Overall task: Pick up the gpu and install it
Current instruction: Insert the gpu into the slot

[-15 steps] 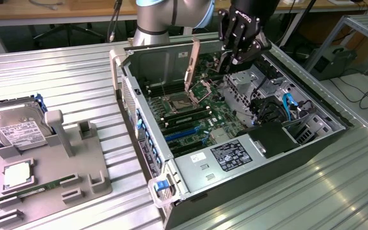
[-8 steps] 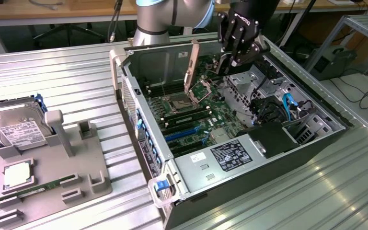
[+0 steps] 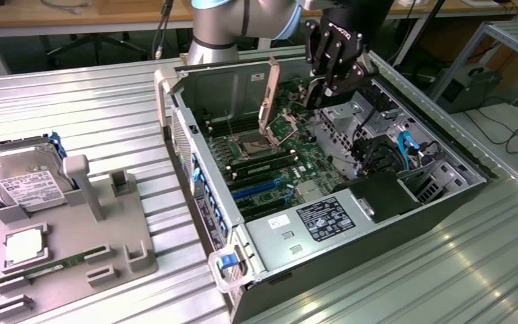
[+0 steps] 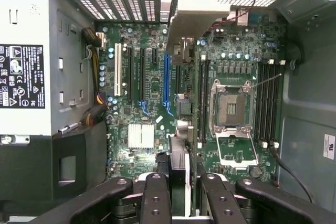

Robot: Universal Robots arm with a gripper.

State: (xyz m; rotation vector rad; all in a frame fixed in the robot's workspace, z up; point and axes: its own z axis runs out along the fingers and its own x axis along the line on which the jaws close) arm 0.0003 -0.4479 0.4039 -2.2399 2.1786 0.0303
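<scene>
Green gpu (image 4: pixel 181 51) clamped edge-on in my gripper (image 4: pixel 184 192), hovering over motherboard (image 4: pixel 142 103); insertion needs slot alignment.

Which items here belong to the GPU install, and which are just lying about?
Job in hand:
- gpu, edge-on in the gripper
- motherboard with its slots
- open computer case

Lying about:
- hard drive
- memory stick
- grey parts holder
</scene>
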